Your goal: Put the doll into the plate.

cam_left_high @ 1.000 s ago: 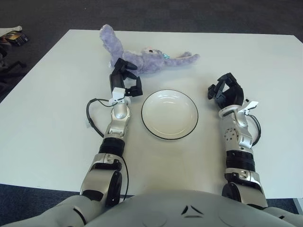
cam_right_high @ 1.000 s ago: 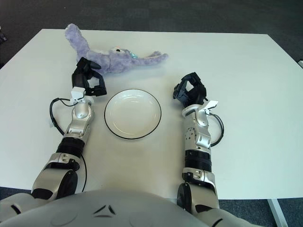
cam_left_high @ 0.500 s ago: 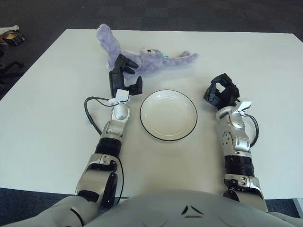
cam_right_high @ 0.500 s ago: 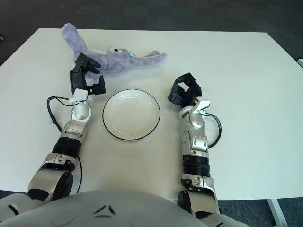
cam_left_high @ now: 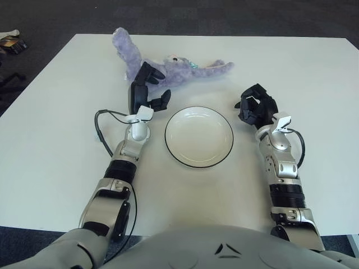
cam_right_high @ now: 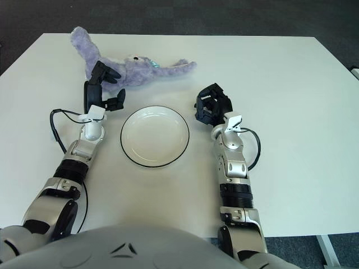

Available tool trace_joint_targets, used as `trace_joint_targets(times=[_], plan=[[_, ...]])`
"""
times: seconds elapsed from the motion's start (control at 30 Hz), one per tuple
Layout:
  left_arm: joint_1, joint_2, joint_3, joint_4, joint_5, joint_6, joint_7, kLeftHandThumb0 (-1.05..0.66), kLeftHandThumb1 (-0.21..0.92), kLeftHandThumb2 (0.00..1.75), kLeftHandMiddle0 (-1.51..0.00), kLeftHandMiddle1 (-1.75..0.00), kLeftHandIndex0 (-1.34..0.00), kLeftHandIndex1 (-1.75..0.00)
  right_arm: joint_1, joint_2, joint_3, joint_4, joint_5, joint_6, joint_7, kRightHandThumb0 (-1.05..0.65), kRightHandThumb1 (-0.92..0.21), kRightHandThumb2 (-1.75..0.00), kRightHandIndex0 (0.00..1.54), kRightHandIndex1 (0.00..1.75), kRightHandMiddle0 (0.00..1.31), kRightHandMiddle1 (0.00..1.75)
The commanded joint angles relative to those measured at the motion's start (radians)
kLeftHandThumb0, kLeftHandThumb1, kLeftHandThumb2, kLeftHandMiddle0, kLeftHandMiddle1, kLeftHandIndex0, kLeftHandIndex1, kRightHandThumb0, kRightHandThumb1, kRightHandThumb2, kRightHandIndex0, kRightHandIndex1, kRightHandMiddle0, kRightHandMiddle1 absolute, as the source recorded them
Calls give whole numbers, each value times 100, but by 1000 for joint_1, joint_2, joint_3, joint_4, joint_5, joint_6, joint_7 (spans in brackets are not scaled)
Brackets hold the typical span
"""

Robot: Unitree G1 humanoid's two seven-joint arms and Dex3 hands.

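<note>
You are in the reach step. Your left hand hangs fingers apart, holding nothing, with the doll lying just beyond its fingertips on the white surface; the plate sits just to its right, bare. Next you need to carry the fingers forward over the purple body and close them. Your right hand, fingers curled and holding nothing, shows right of the plate. Since a second ago the left hand has opened and edged toward the doll; the right has drifted inward.
</note>
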Motion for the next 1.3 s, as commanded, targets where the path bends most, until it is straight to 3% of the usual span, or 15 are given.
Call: trace_joint_targets(times=[0.0, 0.17, 0.4, 0.53, 0.7, 1.0, 1.27], plan=[[56, 31, -15, 40, 24, -15, -1, -48, 70, 72, -12, -99, -10, -142, -22, -29, 13, -7, -27, -25, 15, -51, -43, -95, 8, 116, 3, 134], [60, 55, -19, 10, 59, -6, 17, -57, 59, 82, -4, -81, -2, -121, -44, -54, 34, 11, -84, -69, 7, -59, -39, -93, 5, 100, 0, 125], [82, 69, -24, -66, 126, 44, 52, -51, 43, 92, 0, -55, 0, -105, -80, -68, 51, 38, -145, -121, -18, -59, -33, -95, 3, 87, 0, 123], [99, 74, -37, -130, 276, 144, 176, -51, 35, 95, 0, -46, 0, -97, -96, -92, 73, 52, -221, -180, -51, -60, -30, -96, 3, 82, 0, 124], [108, 75, -61, -165, 382, 241, 265, -55, 32, 95, 0, -42, 0, -92, -105, -115, 92, 64, -286, -206, -74, -69, -35, -89, 4, 74, 1, 124], [123, 87, -104, -226, 490, 391, 320, -52, 22, 100, 0, -29, 0, -93, -131, -141, 117, 45, -355, -175, -77, -84, -51, -70, 8, 67, 3, 124], [143, 72, -133, -295, 532, 510, 328, -59, 24, 98, 0, -22, 0, -92, -131, -126, 125, -4, -337, -120, -50, -77, -48, -74, 8, 68, 2, 123]])
